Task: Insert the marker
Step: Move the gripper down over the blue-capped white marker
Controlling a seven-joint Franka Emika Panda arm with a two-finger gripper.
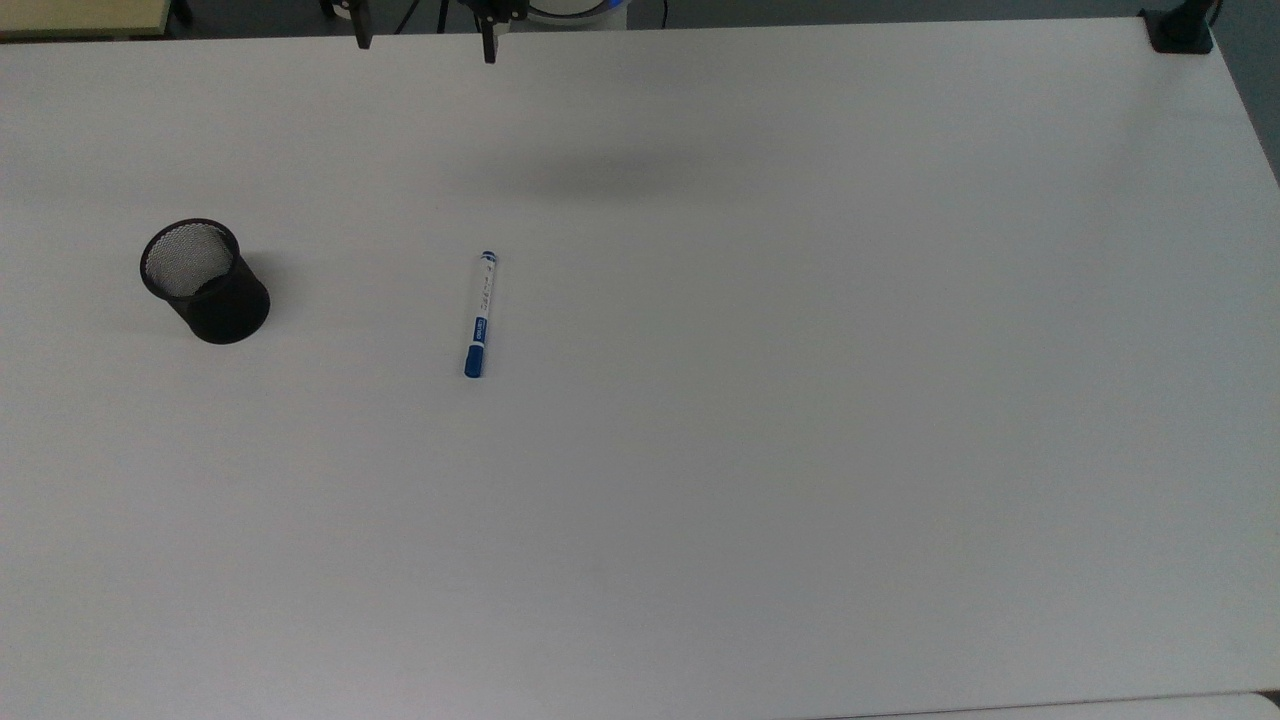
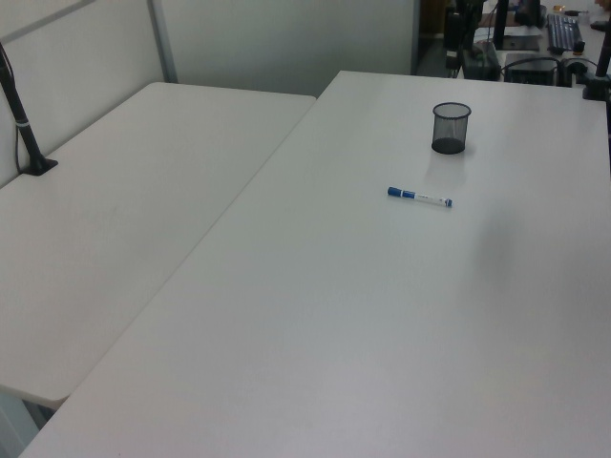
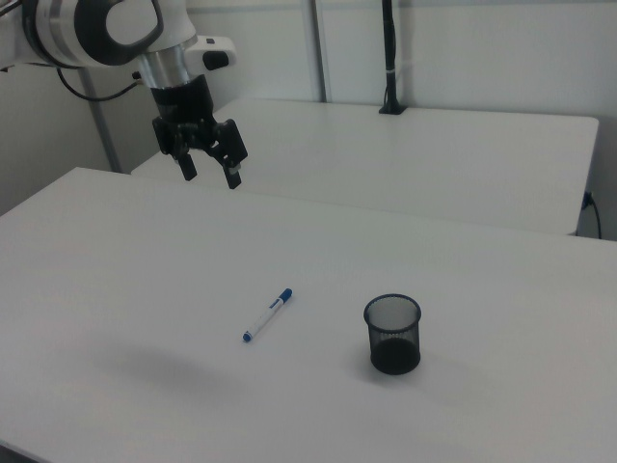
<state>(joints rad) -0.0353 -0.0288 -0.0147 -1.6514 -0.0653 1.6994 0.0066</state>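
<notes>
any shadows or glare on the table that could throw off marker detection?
Top view: soft dark shadow patch on the table above the marker, apart from it. Right view: a faint shadow left of the marker, below the open gripper. Left view: even light, slight shadow beside the mesh cup.

We count one marker [image 1: 480, 315], one black mesh cup [image 1: 205, 281] and one end effector [image 3: 211, 162] with two fingers. We see two white worktops [image 2: 363, 315], side by side. Two black posts [image 2: 19, 110] are clamped to them.

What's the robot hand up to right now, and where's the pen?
Hand open, high above the table. Marker flat on the table, untouched. Mesh cup upright, apart from it. Nothing between.
</notes>
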